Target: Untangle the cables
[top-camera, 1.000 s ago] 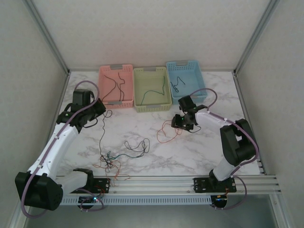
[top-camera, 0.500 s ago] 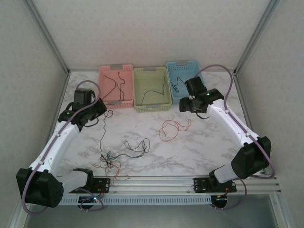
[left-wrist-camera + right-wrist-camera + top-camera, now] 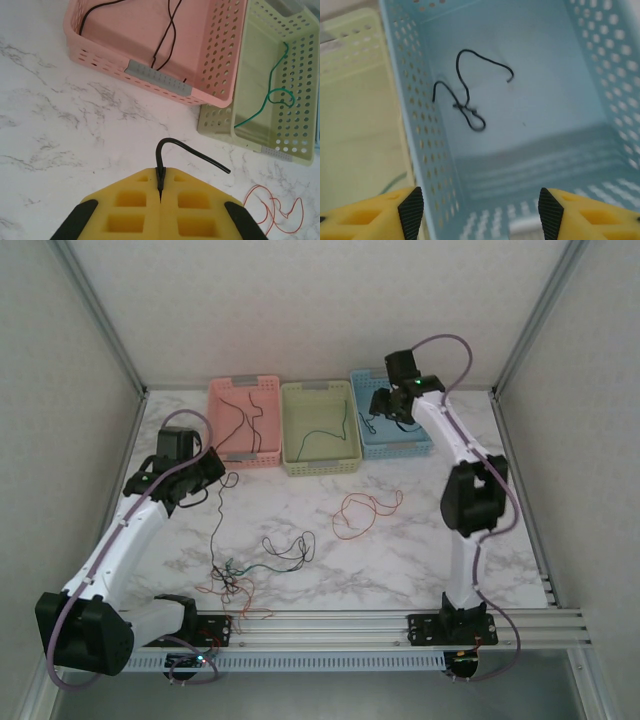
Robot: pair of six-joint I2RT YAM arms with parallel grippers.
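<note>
Since the left gripper (image 3: 160,182) is clamped on a black cable (image 3: 172,146) only at its tips, a hard pull could slip it or cinch the tangle (image 3: 232,575) behind it. Right gripper (image 3: 481,207) hangs open and empty over the blue basket (image 3: 420,125), 1 sorted cable (image 3: 466,102) below it.

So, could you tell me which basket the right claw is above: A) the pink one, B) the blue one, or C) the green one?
B: the right claw hangs open above the blue basket, with a black cable lying on its floor.
</note>
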